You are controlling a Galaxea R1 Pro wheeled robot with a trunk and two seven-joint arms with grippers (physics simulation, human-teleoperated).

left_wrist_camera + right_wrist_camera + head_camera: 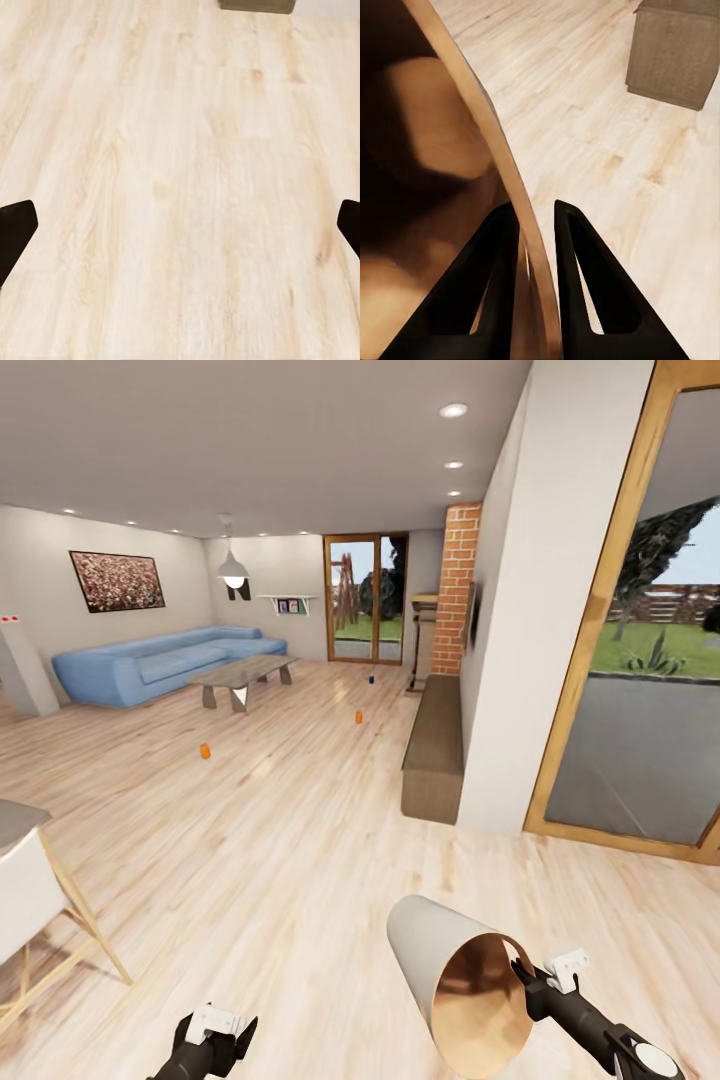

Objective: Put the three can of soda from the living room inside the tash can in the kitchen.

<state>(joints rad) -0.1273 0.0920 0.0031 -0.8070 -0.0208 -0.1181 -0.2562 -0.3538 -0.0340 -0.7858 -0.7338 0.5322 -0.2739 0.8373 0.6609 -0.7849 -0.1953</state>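
The right gripper [522, 972] pinches the rim of the bin [455, 980] at the lower right. The bin lies tipped on its side in the air, likely so it can be carried to the cans. The left gripper [215, 1043] is wide open and holds nothing. Two orange cans [205, 751] [359, 716] and a blue can [371, 679] stand on the wood floor [300, 810] mid-frame, well apart, near the coffee table [243, 675] and blue sofa [150, 665].

Ahead of you, far left: blue sofa [160, 665] w/ glass coffee table [243, 673] just in front
Your right: low dark cabinet [436, 745] along wall, brick column [456, 588] behind
Near left: white chair [40, 920]
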